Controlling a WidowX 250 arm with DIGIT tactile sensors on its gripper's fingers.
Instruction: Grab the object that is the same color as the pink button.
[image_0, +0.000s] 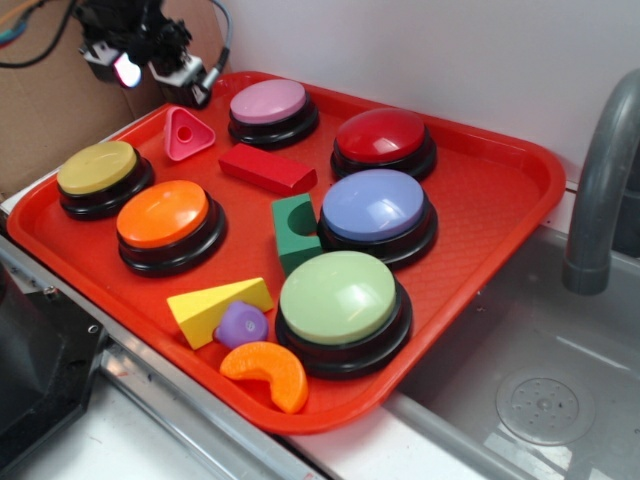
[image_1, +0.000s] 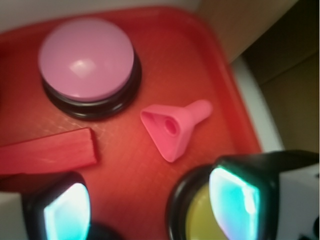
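Pink triangle (image_1: 172, 129) is lying on the red tray (image_0: 480, 190) between the pink button (image_1: 86, 57) and the yellow button (image_0: 97, 167). I'm hovering the gripper (image_1: 150, 205) short of it, fingers (image_1: 235, 197) wide and empty. I'm planning to straddle its flat sides, not the stem.

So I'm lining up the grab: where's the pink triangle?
Exterior view: pink triangle lies at the tray's far left, between yellow button and pink button.
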